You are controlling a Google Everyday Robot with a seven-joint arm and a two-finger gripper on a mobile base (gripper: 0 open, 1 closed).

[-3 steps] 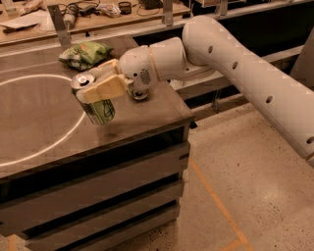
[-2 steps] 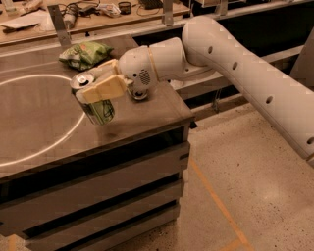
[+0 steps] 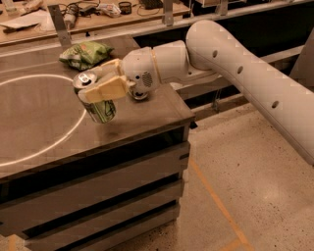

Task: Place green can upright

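Note:
The green can (image 3: 100, 109) is held nearly upright, tilted a little, at or just above the brown table (image 3: 147, 117) near its front right part. Its silver top with pull tab (image 3: 84, 78) faces up and left. My gripper (image 3: 100, 84) reaches in from the right on a white arm (image 3: 245, 68). Its cream fingers (image 3: 105, 88) are closed around the can's upper half. The can's base is at or just above the tabletop; I cannot tell if it touches.
A green snack bag (image 3: 86, 52) lies behind the can at the table's back. A white circle line (image 3: 59, 142) is drawn on the tabletop left of the can. The table's right edge is close to the gripper. A cluttered workbench (image 3: 73, 12) stands behind.

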